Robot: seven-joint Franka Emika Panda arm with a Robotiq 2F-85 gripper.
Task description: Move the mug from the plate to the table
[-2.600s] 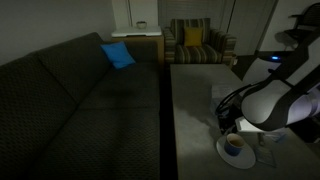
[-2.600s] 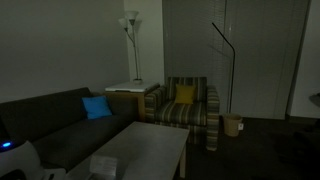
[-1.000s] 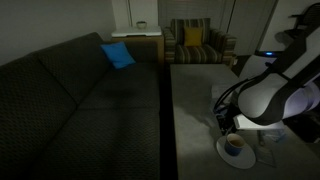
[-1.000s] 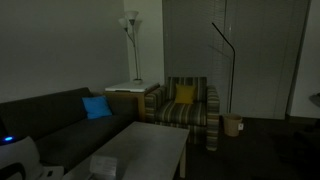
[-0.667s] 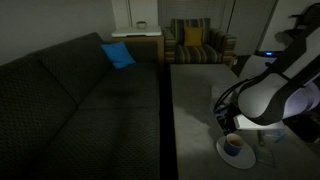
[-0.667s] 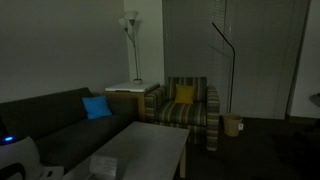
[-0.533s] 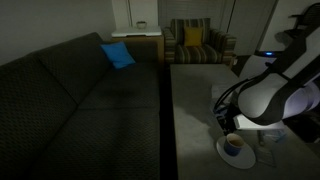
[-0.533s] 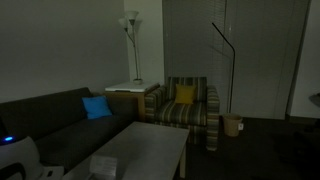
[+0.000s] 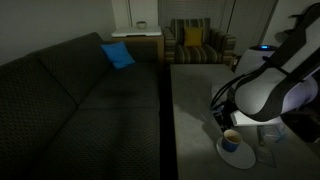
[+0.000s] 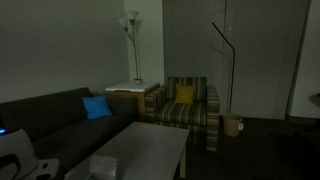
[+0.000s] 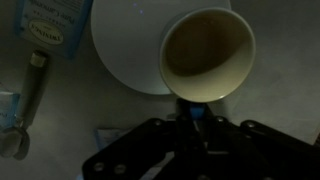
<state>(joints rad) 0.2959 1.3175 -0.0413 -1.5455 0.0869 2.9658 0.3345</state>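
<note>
In an exterior view we count one mug, one plate and one desk; the mug is at the near end of the desk, over the plate, with the single gripper right at its rim; whether its base touches the plate we cannot tell in this dim light; one sofa runs alongside the desk.

In an exterior view the desk shows its long grey top, but mug and plate are out of sight; one armchair and two floor lamps stand beyond it.

In the wrist view the mug fills the upper right, its tan inside turned toward the lens, and it overlaps the edge of the plate; the gripper is drawn nearly closed, and as best we can judge it pinches the near wall of the mug just below the rim; one white-and-blue packet lies just beside the plate.

We judge the mug to be glazed ceramic; stiff, of modest weight, slick under the pads and liable to chip if dropped; we see no handle, so a pinch across the wall at the rim seems the sound hold; it should be kept level and set down gently on bare desk.
</note>
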